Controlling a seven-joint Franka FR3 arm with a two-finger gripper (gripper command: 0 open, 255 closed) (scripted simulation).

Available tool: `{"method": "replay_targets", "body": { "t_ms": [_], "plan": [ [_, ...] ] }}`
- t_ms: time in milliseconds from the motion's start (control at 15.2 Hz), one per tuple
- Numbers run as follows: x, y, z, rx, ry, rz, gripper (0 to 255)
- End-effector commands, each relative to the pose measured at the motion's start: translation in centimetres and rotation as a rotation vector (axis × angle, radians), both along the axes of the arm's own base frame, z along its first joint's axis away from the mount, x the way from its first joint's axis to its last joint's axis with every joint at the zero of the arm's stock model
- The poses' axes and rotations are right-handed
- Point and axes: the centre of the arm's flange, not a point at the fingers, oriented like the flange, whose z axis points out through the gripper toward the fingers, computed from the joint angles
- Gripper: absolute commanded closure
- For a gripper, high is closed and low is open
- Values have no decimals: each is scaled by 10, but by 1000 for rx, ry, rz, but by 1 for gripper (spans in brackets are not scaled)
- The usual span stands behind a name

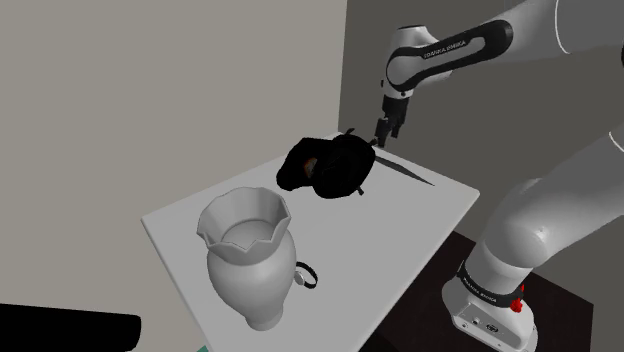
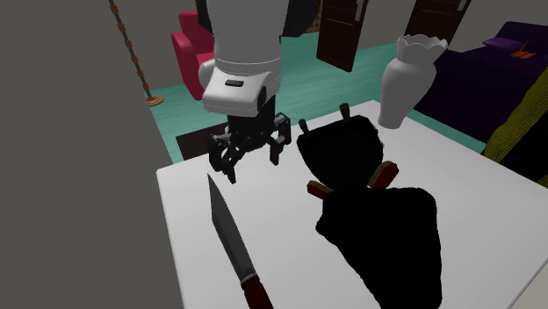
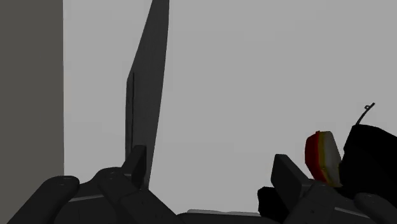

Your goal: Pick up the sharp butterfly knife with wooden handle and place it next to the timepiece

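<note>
**Open hand poised over the knife, grasp not yet made**

Shoulder view: one hand (image 1: 383, 138) hangs just above one knife (image 1: 405, 168). The knife lies flat on the white desk (image 1: 400, 230) beside one bulky black object (image 1: 330, 165). One pale vase (image 1: 250, 260) stands nearer the camera.

Second exterior view: the fingers are spread and grip nothing, above the blade's tip. The reddish handle is at the knife's other end.

Wrist view: the blade runs past one finger, off centre.

This looks like the reaching step. Next, the hand needs to centre over the knife, lower and close.

Lettering on arm (image 1: 452, 46): small, reads FRANKA EMIKA.
</note>
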Motion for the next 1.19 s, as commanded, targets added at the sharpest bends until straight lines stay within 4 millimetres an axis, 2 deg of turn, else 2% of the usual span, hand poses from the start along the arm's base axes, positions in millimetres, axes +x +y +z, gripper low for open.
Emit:
{"method": "replay_targets", "body": {
  "t_ms": [0,528,990,1122],
  "plan": [
    [10,-15,-22,-3,7,-3,0],
    [51,-76,-94,-10,34,-17,0],
    [51,-77,-131,-10,34,-17,0],
    [50,-78,-134,-10,34,-17,0]
  ]
}}
